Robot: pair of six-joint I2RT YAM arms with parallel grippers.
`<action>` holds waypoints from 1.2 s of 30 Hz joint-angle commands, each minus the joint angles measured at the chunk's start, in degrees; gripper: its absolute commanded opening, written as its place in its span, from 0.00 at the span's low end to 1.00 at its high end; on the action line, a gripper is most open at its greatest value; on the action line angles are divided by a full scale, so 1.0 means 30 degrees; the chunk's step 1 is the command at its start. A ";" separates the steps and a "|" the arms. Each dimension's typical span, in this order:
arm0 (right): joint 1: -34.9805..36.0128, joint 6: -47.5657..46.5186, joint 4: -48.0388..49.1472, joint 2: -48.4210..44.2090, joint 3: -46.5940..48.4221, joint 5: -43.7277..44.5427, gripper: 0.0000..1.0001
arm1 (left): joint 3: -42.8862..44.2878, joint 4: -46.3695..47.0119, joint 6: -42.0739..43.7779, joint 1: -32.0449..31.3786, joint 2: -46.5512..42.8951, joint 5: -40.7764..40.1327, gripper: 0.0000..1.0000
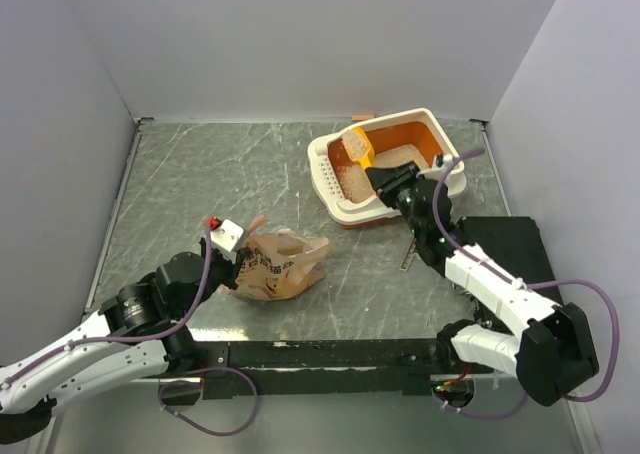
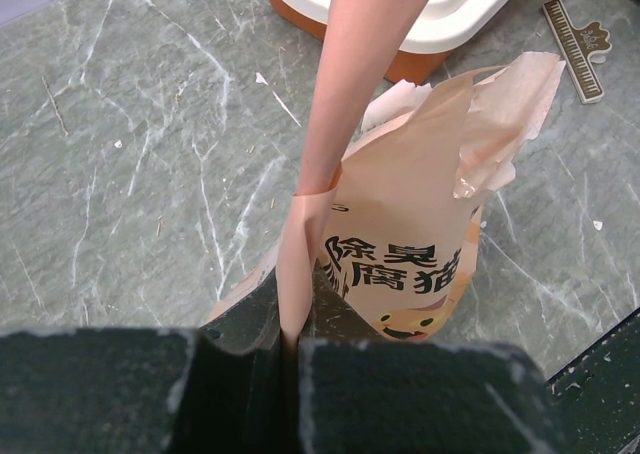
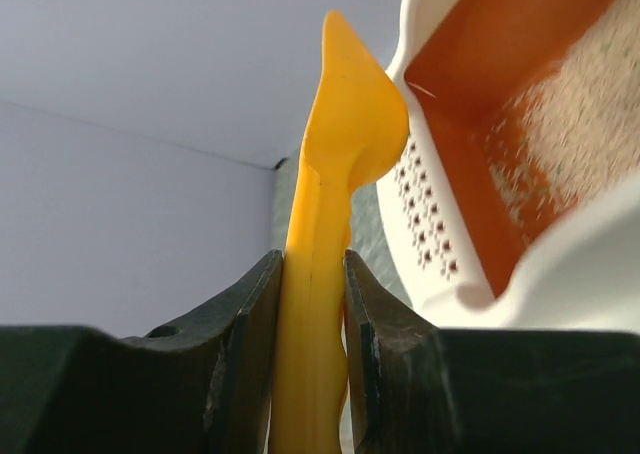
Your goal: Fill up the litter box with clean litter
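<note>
On a grey marbled counter [image 1: 200,174], a large cream-white plastic litter box [image 1: 345,212] with an orange interior sits far right. The left gripper [image 2: 290,339] pinches the edge of a crinkled tan paper bag [image 1: 285,264] slumped front left; the right gripper [image 3: 311,274] clamps a yellow-orange plastic scoop [image 3: 345,134] over the box. Pale beige clean litter [image 1: 353,180] thinly covers the box floor.

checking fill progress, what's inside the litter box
Patches of clean litter lie on the orange floor of the litter box, some orange bare. The yellow scoop sits over it, clamped in the jaws of the right gripper. The floor beneath scoop and gripper is hidden.
</note>
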 commanded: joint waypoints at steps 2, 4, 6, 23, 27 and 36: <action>-0.0536 -0.4271 -0.6245 0.1108 0.4101 0.1356 0.00 | 0.1184 0.1860 -0.0492 0.0077 -0.0678 -0.0510 0.01; -0.0653 -0.4860 -0.7184 0.1140 0.4745 0.1503 0.00 | 0.1213 0.1860 -0.0492 0.0048 -0.0795 -0.0422 0.01; -0.0741 -0.5710 -0.8474 0.1227 0.5099 0.1709 0.00 | 0.1243 0.1860 -0.0522 0.0048 -0.0883 -0.0451 0.01; -0.1680 -1.6489 -1.8933 0.7701 1.5819 0.0300 0.00 | 0.1185 0.1772 -0.0493 0.0135 -0.0913 -0.0422 0.01; -0.1329 -1.8629 -2.0485 0.8286 1.7311 0.2612 0.00 | 0.1097 0.1830 -0.0493 0.0193 -0.0767 -0.0393 0.01; 0.0925 -1.9951 -2.2394 0.7998 1.8196 0.6193 0.00 | 0.1068 0.1801 -0.0405 0.0223 -0.0503 -0.0305 0.01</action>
